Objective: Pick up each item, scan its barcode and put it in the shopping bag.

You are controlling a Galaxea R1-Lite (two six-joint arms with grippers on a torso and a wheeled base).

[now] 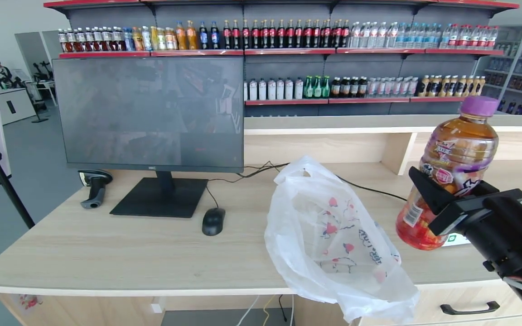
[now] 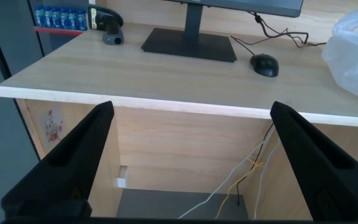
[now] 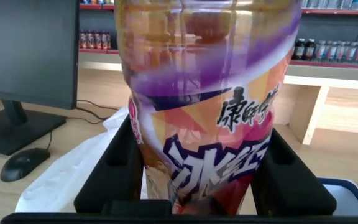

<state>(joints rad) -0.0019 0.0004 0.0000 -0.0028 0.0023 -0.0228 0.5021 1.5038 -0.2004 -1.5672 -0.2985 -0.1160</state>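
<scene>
Right pincer clamped on bottle by shopping bag; we reckon scan, bagging still left. Left pincer apart, empty.

You have a pale wooden counter in front of you, with a raised ledge along its back. On its left half a dark monitor stands on a flat black base. A handheld scanner rests just left of that base, and a black mouse sits near its right front corner. Further right, a translucent shopping bag slumps over the front edge, with a black cable running behind it.
</scene>
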